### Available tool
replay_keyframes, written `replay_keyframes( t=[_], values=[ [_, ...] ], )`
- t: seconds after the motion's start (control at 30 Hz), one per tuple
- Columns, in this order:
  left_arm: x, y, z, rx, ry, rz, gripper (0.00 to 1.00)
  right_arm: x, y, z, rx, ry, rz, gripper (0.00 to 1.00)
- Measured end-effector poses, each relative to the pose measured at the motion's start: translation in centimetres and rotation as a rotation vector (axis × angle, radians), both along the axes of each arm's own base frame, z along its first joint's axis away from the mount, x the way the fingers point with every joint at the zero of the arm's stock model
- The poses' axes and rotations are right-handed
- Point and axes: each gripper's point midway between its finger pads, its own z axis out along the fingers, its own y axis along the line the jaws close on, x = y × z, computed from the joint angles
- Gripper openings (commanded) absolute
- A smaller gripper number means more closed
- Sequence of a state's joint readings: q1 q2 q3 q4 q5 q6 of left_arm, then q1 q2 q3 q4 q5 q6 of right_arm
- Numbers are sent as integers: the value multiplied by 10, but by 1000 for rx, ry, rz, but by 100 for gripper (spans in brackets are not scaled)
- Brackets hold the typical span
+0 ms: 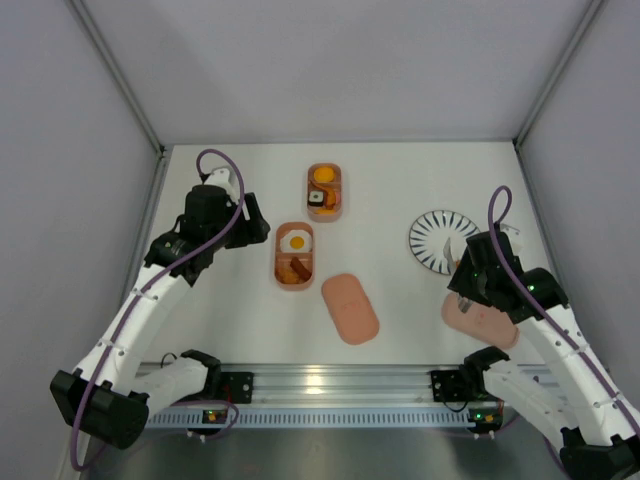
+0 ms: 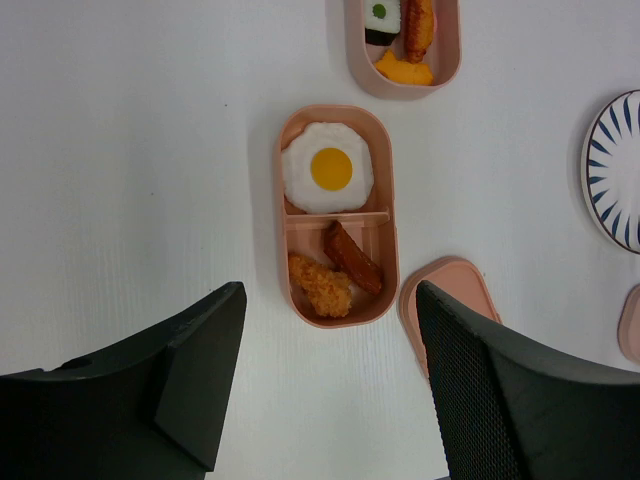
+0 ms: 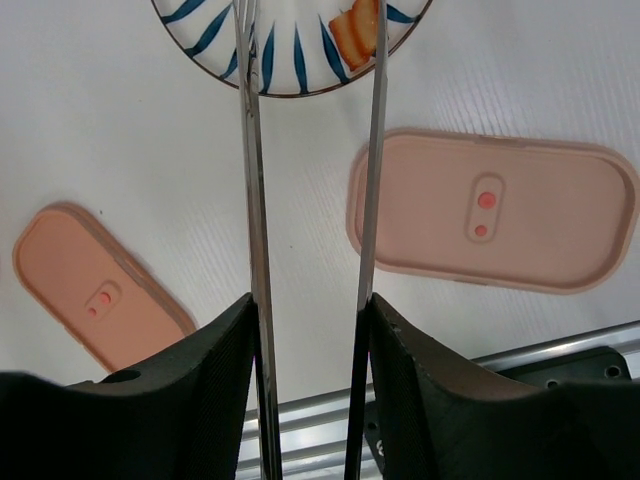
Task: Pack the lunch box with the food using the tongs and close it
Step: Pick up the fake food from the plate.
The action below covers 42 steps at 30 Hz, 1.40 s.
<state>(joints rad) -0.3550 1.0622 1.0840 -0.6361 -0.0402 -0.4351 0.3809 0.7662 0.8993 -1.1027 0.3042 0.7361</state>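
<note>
Two pink lunch box trays lie mid-table. The near tray (image 1: 296, 257) (image 2: 336, 215) holds a fried egg (image 2: 329, 168), a sausage (image 2: 352, 258) and a fried crumbed piece (image 2: 320, 287). The far tray (image 1: 324, 192) (image 2: 403, 40) holds a sushi roll, an orange piece and another piece. One lid (image 1: 350, 308) (image 3: 95, 285) lies right of the near tray, the other lid (image 1: 482, 323) (image 3: 490, 210) under my right arm. My right gripper (image 1: 462, 268) (image 3: 310, 330) is part open around the tongs (image 3: 250, 150), whose arms stand apart and reach over the striped plate (image 3: 290, 60), beside an orange-pink striped piece (image 3: 355, 30). My left gripper (image 1: 258, 222) (image 2: 330, 400) hangs open and empty, left of the near tray.
The striped plate (image 1: 440, 242) (image 2: 615, 170) sits at the right. An aluminium rail (image 1: 330, 385) (image 3: 560, 345) runs along the table's near edge. Grey walls close in the table's left, right and back sides.
</note>
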Motion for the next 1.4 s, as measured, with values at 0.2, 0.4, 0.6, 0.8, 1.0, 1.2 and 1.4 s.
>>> replay_keyframes(
  t=[0.2, 0.4, 0.6, 0.8, 1.0, 1.2, 1.4],
  values=[
    [0, 0, 0, -2, 1, -2, 74, 0, -11, -5, -13, 21, -28, 46],
    [0, -1, 0, -2, 1, -3, 74, -1, -16, -17, -10, 63, -27, 43],
    [0, 0, 0, -2, 1, -2, 74, -5, -11, -31, 8, 122, 9, 42],
    [0, 0, 0, -1, 1, -2, 74, -2, -9, -31, 14, 124, 31, 40],
    [0, 0, 0, -1, 1, -2, 74, 1, -7, -33, 15, 133, 47, 38],
    [0, 0, 0, -1, 1, -2, 74, 5, -3, -35, 26, 135, 63, 35],
    [0, 0, 0, -1, 1, -2, 74, 9, 0, -38, 32, 147, 77, 32]
  ],
)
